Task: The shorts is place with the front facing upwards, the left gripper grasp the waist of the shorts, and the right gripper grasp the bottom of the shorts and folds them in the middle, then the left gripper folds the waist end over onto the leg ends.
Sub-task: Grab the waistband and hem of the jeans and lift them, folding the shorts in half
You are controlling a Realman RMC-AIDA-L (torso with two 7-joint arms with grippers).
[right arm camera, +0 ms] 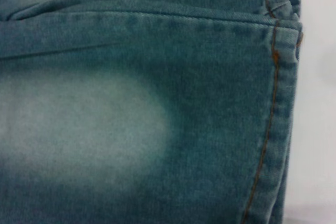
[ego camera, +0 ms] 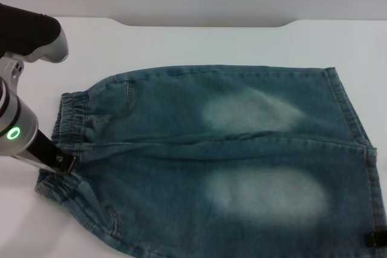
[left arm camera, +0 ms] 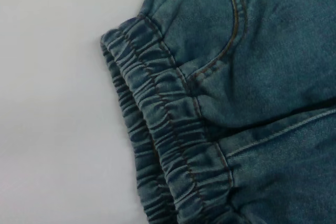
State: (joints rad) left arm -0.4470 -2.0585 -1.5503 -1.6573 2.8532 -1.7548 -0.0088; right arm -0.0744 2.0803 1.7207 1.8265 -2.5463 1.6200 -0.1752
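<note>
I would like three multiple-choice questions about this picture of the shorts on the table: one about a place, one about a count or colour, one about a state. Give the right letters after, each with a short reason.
1. Where is the left gripper?
A. at the waist
B. at the leg hems
C. over the middle seam

2. How many pale faded patches show on the shorts?
A. one
B. two
C. four

3. In what state do the shorts lie on the table?
A. rolled into a ball
B. hanging off the table edge
C. spread flat, not yet folded

Answers:
1. A: in the head view its black tip meets the gathered elastic band at the near corner.
2. B: one patch lies on each leg.
3. C: both legs lie side by side, and the bottom of the shorts is far from the waist. The right gripper barely shows at the near hem.
</note>
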